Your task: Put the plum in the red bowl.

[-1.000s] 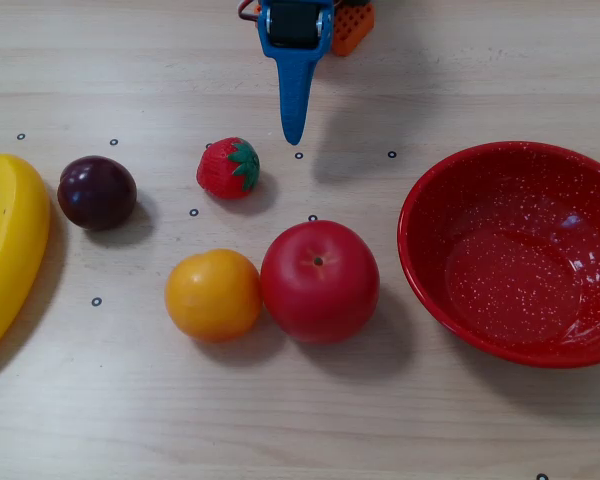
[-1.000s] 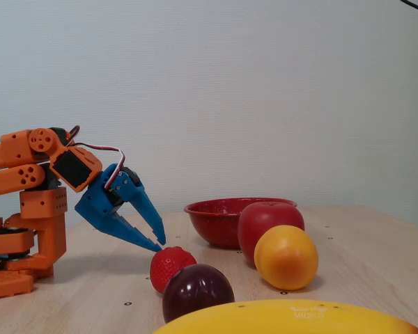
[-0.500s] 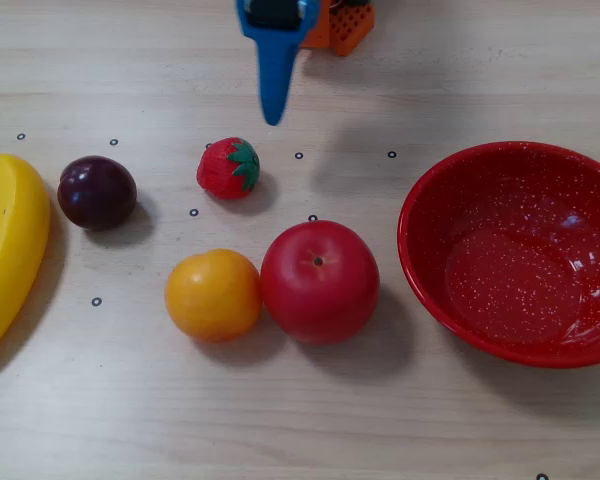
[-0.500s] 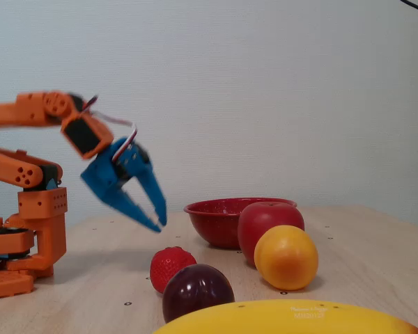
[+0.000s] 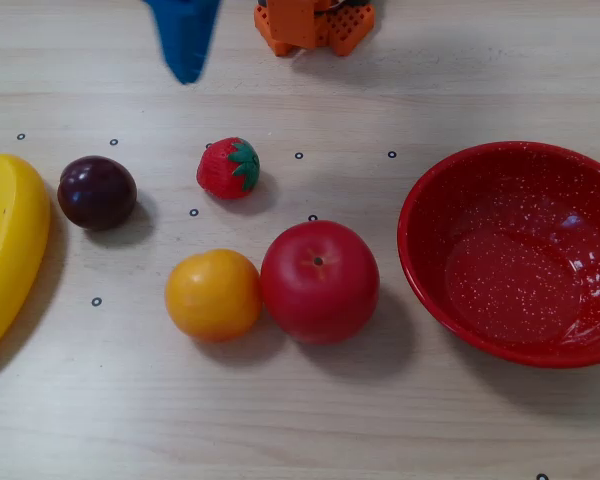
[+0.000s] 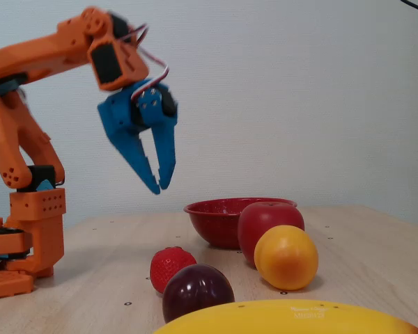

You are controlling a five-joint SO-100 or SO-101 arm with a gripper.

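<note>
An orange robot arm [image 6: 28, 139] holds its blue gripper [image 6: 158, 186] high above a pale wooden table [image 5: 300, 420], its two pointed fingers [image 6: 166, 156] aimed downward with only a narrow gap between the tips and nothing held between them. In the top-down fixed view, the gripper [image 5: 186, 72] shows only as a blurred blue wedge at the table's far edge, left of the arm's orange base [image 5: 315, 22].

The plum [image 5: 97, 192] sits untouched near the table's left edge, just beside the curved tip end of a banana [image 5: 8, 255] that runs along that edge. A strawberry [image 5: 228, 167] lies to the plum's right, apart from it. Closer to the near edge, an orange fruit [image 5: 213, 294] and a red apple [image 5: 319, 281] rest side by side, touching or nearly so, around the middle of the table. The red bowl [image 5: 425, 270], speckled white and empty, stands upright at the right edge, separated from the apple by a small gap.

From the low side-on fixed view, the plum [image 6: 197, 292] sits in the foreground just behind the banana [image 6: 285, 316], with the strawberry [image 6: 172, 268] behind it, the orange fruit [image 6: 286, 257] and apple [image 6: 268, 219] to the right, and the bowl [image 6: 216, 223] farthest back.
</note>
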